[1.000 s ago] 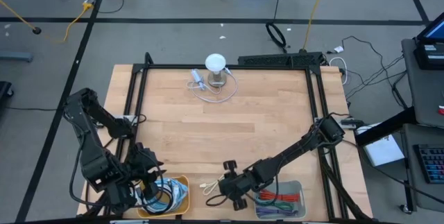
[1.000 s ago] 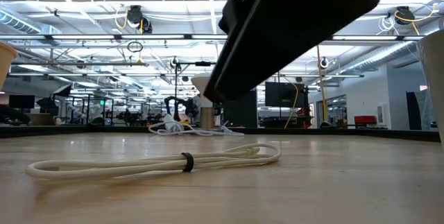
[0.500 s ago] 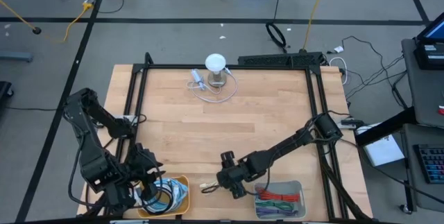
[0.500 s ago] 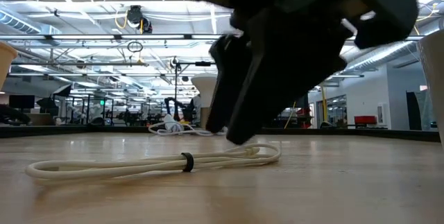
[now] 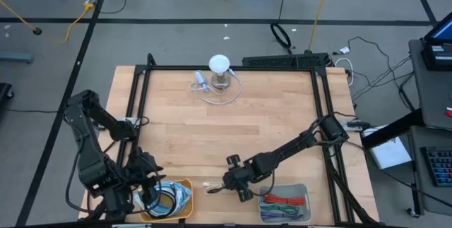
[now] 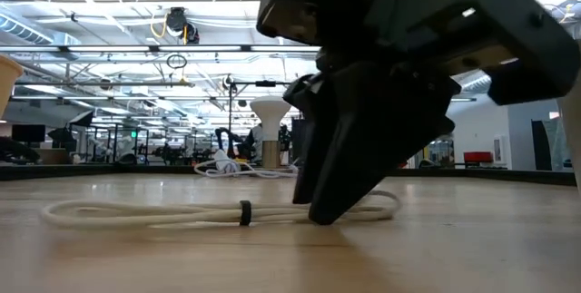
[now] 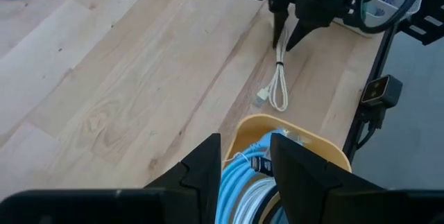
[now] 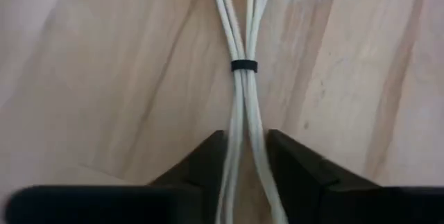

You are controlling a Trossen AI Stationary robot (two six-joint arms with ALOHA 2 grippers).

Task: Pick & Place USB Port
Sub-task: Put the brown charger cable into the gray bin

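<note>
My right tool (image 5: 227, 186) is down on the tabletop (image 5: 233, 129) near its front edge, its two fingers closing either side of the bundled white USB cable (image 8: 243, 64), which lies flat between the yellow bowl (image 5: 185, 186) and the clear tray (image 5: 302, 189). I judge a good grasp means pinching both strands together before lifting. My left tool (image 7: 244, 175) hovers half-spread above the bowl.

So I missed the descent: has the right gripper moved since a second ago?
Yes. The right gripper came down to the tabletop, straddling the white cable.
</note>
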